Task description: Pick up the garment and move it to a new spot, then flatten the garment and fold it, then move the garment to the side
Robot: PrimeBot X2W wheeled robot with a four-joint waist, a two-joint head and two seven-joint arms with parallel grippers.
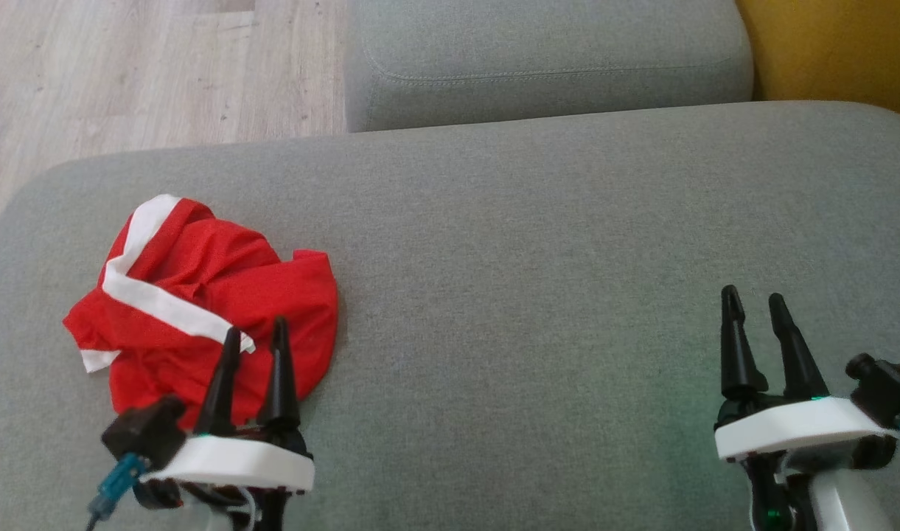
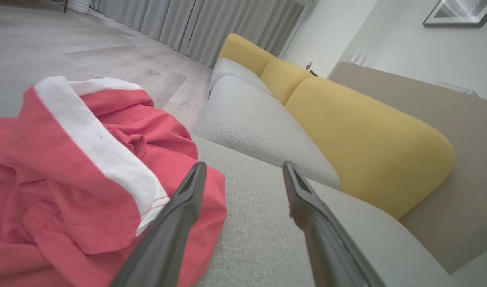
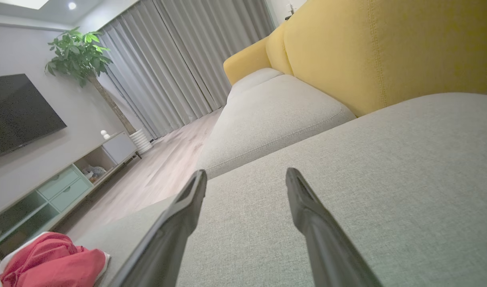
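We count two grey seats in the head view. The near seat (image 1: 538, 243) spans the whole picture from left to right, and the far seat (image 1: 545, 66) butts against its far edge, right of centre. One yellow back (image 1: 833, 51) fills the far right corner. The pale wood floor (image 1: 125, 81) lies at the far left, beyond the near seat.

There is one garment (image 1: 199, 295), red and crumpled in a heap on the left part of the near seat, a little in from its left edge. One long white band (image 1: 151, 295) runs across its top.

We count two grippers, each with two dark fingers pointing to the far side. The left gripper (image 1: 256, 327) hangs at the garment's near right edge, its jaws released with nothing between them. We cannot tell whether its fingers touch the cloth. The right gripper (image 1: 752, 295) hangs over bare seat at the near right, well apart from the garment, its jaws likewise released and empty.
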